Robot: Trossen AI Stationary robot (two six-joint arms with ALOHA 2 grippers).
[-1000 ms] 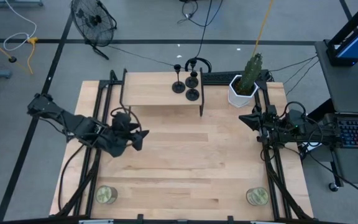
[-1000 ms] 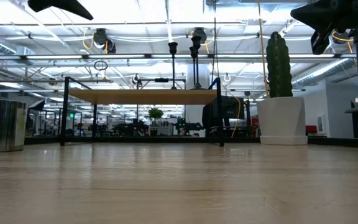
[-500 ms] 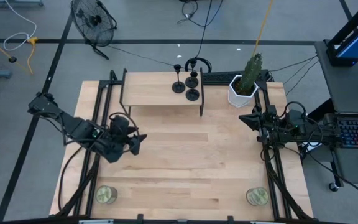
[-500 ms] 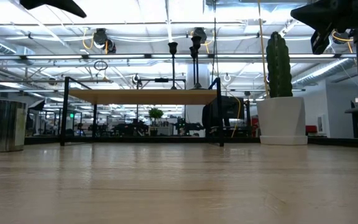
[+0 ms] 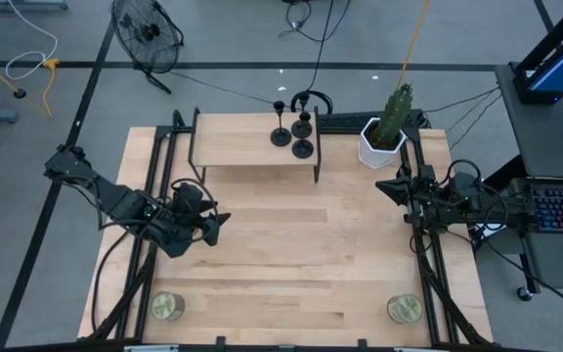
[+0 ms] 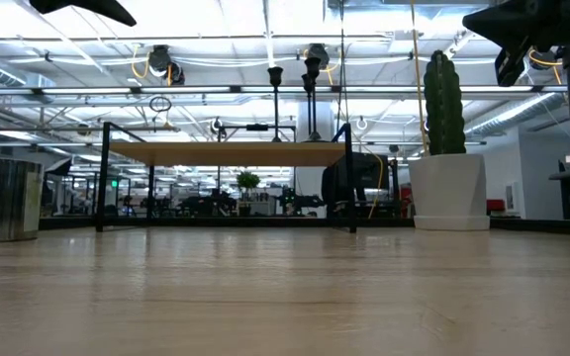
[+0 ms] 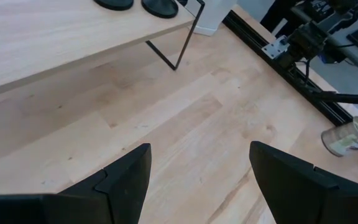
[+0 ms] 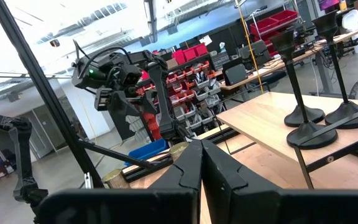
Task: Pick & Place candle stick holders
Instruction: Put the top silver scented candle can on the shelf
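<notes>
Three black metal holders (image 5: 294,130), each a flat round base with a thin stem and small cup, stand clustered on the right end of a raised shelf (image 5: 238,140), a pale wood slab on thin black legs at the far side of the table (image 5: 301,254). The table is light planked wood with visible grain. The left gripper (image 5: 219,223) hovers over the table's left part, its dark angular fingers (image 7: 126,180) spread apart and empty. The right gripper (image 5: 381,186) rests at the right edge, jaws pressed together, empty. A white faceted pot (image 5: 377,147) holds a ribbed green cactus (image 5: 395,110) beside the shelf. Two round glass jars (image 5: 167,306) sit at the near corners.
</notes>
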